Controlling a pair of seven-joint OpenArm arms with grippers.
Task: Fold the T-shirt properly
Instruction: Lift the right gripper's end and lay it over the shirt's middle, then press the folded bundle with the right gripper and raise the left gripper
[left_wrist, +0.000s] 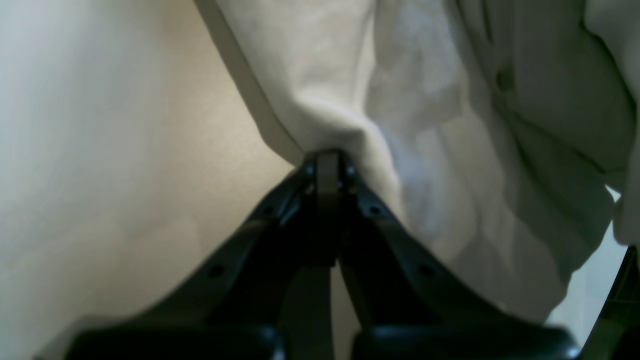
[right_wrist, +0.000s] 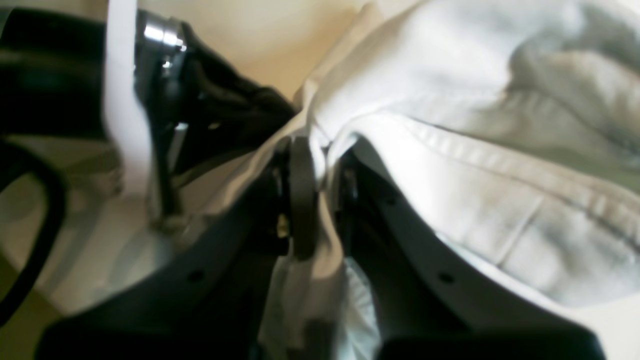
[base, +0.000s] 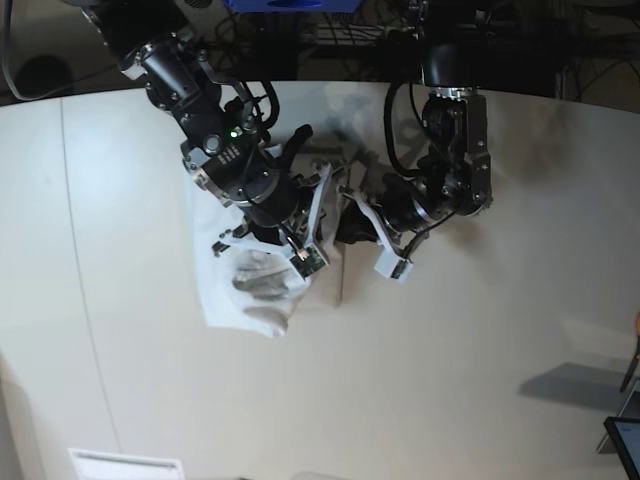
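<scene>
**Ana:** T-shirt (base: 245, 300) first: where is it? From the base camera I see it bunched on the table (base: 480, 380), mostly under and below the two arms, which sit close together near the middle.

**Ben:** Both arms have hold of it. The left gripper (left_wrist: 327, 157) is clamped tight on a pinch of cloth, with the fabric draping away from its tips. The right gripper (right_wrist: 320, 165) is closed on a thicker gather beside a stitched hem, and cloth runs right down between its jaws.

**Ana:** So the step in hand looks like carrying a held edge across for a fold?

**Ben:** That is my reading (though the shirt's outline is too crumpled to say which edge). To do it well, I would move both arms together at the same height and keep the cloth between them lightly taut, so no slack doubles under.

**Ana:** And the risk?

**Ben:** The arms are nearly touching; they could bump. I would also lay the edge down flat before letting go, since soft cotton like this will probably spring back into wrinkles.
</scene>
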